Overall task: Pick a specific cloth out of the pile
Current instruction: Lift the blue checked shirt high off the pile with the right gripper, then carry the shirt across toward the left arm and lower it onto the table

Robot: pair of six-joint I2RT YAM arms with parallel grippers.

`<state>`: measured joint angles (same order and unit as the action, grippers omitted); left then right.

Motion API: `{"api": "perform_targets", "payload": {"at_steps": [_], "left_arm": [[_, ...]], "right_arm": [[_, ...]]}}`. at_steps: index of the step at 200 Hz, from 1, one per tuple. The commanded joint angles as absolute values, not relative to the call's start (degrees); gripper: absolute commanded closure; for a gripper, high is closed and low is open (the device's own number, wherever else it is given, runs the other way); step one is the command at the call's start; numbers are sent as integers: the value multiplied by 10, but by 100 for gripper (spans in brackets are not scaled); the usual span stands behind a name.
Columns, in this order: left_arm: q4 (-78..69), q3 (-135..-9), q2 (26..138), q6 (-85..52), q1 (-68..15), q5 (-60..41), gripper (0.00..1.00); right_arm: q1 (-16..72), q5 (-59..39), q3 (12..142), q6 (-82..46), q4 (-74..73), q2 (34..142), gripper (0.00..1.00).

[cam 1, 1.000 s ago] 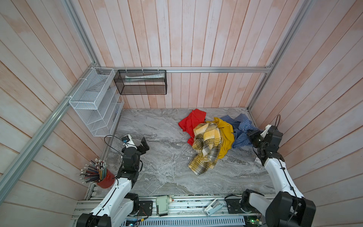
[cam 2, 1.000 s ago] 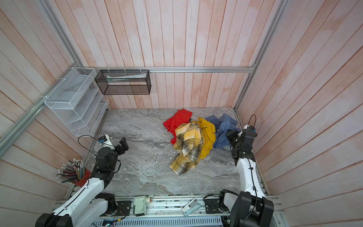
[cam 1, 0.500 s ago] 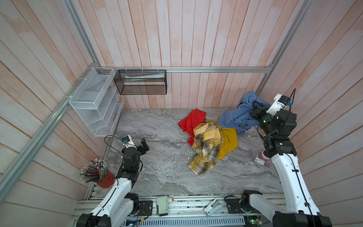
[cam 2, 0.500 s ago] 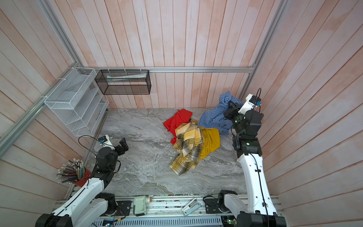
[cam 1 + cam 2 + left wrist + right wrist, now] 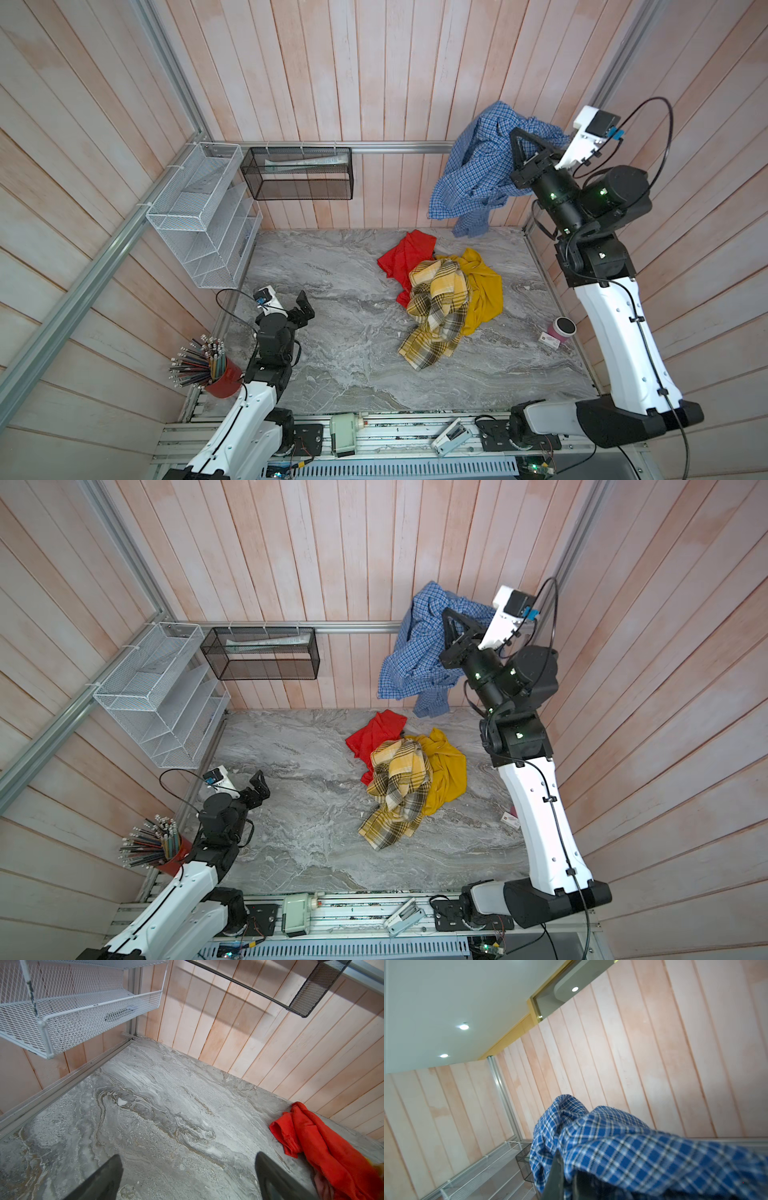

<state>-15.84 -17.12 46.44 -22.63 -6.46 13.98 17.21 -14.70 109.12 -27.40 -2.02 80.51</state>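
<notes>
The cloth (image 5: 478,166) (image 5: 415,658), blue-and-white checked, hangs high in the air at the back right, near the wooden wall. My right gripper (image 5: 516,134) (image 5: 446,615) is shut on the cloth's upper part. In the right wrist view the cloth (image 5: 612,1142) drapes over the closed right gripper (image 5: 562,1167). The cloth's lowest end dangles just above the table, apart from the pile (image 5: 440,299) (image 5: 399,779) of red, mustard and yellow plaid fabrics. At the table's left my left gripper (image 5: 305,305) (image 5: 188,1155) stands open and empty over bare marble.
A white wire shelf (image 5: 199,216) and a black mesh basket (image 5: 299,174) hang on the left and back walls. A red cup of pencils (image 5: 216,374) stands by the left arm's base. A small pink cup (image 5: 561,328) sits at the table's right edge. The red cloth (image 5: 315,1142) lies beside the yellow plaid one.
My right arm has risen from table level beside the pile to high up at the back right, lifting the checked cloth off the table. The left arm has not moved.
</notes>
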Motion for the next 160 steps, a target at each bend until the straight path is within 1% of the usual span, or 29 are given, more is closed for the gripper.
{"api": "perform_targets", "payload": {"at_steps": [1, 20, 38, 64, 86, 105, 128, 160], "left_arm": [[-153, -174, 455, -241, -68, 140, 0], [-138, -174, 450, -259, -67, 161, 0], [-111, -177, 446, -284, -68, 203, 0], [-95, -177, 438, -300, -67, 219, 0], [-75, -177, 426, -313, -67, 238, 0], [-60, -173, 411, -320, -67, 255, 0], [-28, -167, 384, -336, -67, 290, 0], [-8, -151, 339, -344, -67, 313, 0]], "right_arm": [[216, -201, 1163, -282, -57, 863, 100], [257, -221, 1212, -308, -82, 923, 100], [298, -239, 1290, -322, -76, 997, 100], [353, -264, 1417, -338, -53, 1111, 100], [382, -279, 1484, -386, -66, 1186, 100], [408, -281, 1491, -404, -87, 1220, 100], [437, -278, 1484, -394, -72, 1250, 100], [461, -283, 1428, -397, -68, 1275, 100]]}}
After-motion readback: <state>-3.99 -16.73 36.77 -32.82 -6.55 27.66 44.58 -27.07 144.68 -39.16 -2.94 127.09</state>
